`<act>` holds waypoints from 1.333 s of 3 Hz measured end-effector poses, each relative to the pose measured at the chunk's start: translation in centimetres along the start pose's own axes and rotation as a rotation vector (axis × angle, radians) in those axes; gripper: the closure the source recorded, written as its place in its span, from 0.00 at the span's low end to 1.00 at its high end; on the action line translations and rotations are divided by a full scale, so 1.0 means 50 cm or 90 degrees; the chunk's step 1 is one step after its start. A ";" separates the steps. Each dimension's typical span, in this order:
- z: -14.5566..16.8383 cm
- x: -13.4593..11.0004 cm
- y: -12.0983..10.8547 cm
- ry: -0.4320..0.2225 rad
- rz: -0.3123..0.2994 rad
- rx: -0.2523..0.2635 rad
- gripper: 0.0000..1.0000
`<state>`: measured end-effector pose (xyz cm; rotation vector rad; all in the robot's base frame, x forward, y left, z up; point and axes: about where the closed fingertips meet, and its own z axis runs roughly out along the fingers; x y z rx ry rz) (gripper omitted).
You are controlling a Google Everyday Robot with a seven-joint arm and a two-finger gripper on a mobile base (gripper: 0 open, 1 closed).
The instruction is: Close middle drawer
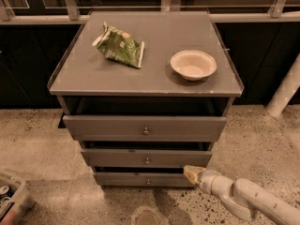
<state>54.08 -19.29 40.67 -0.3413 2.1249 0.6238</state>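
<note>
A grey cabinet has three drawers. The middle drawer has a flat grey front with a small round knob. It stands a little proud of the lowest drawer front. The top drawer is pulled out furthest. My gripper comes in from the lower right on a white arm. Its tip is at the right end of the drawer fronts, just below the middle drawer's lower right corner.
A green snack bag and a white bowl lie on the cabinet top. A white post stands at the right. A bin with cans sits on the speckled floor at the lower left.
</note>
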 end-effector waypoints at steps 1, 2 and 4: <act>0.000 0.000 0.000 0.000 0.000 0.000 0.35; 0.000 0.000 0.000 0.000 0.000 0.000 0.13; 0.000 0.000 0.000 0.000 0.000 0.000 0.00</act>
